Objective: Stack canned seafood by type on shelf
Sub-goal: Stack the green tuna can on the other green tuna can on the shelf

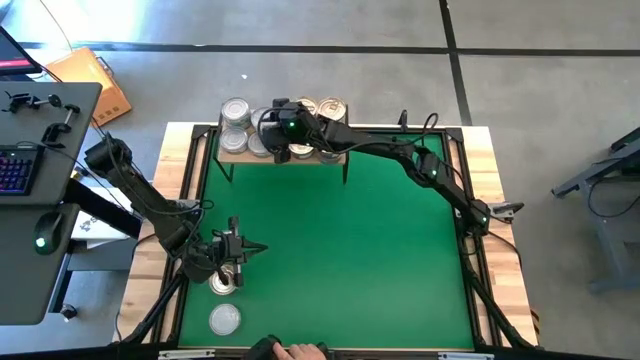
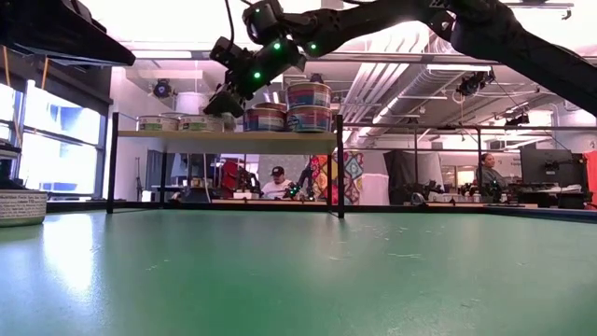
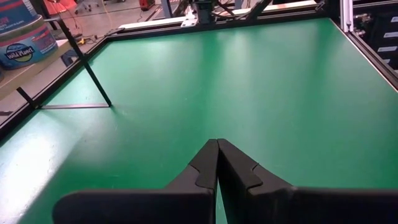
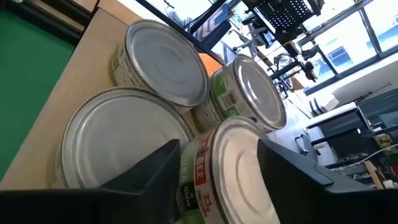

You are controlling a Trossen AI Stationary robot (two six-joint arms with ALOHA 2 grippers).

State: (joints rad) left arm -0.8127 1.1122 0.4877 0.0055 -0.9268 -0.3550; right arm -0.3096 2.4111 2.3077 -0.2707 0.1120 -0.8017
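The light-wood shelf [image 1: 228,154] [image 2: 187,135] stands at the mat's far edge. Silver-lidded tins [image 1: 235,110] [image 4: 165,59] fill its left part, and gold-lidded tins [image 1: 333,108] [image 2: 309,105] stand stacked on its right part. My right gripper [image 1: 277,130] [image 2: 222,105] [image 4: 219,149] is over the shelf's silver group, with one silver-lidded tin [image 4: 233,168] in front of its fingers. My left gripper [image 1: 255,249] [image 3: 217,144] hovers shut over the mat's near-left part. Beside it, two silver tins [image 1: 225,284] [image 1: 225,320] stand on the mat. My right gripper is half open and opening, not holding the silver-lidded tin. The fingers slant down from the table's right and near side. The tin stands lid-up on the shelf, level with the neighbouring tins.
A person's hand [image 1: 298,351] shows at the table's near edge. A black frame [image 1: 205,170] rims the green mat [image 1: 340,250], whose middle and right hold nothing. A desk with a keyboard [image 1: 15,170] stands to the left. People sit in the room behind [image 2: 276,183].
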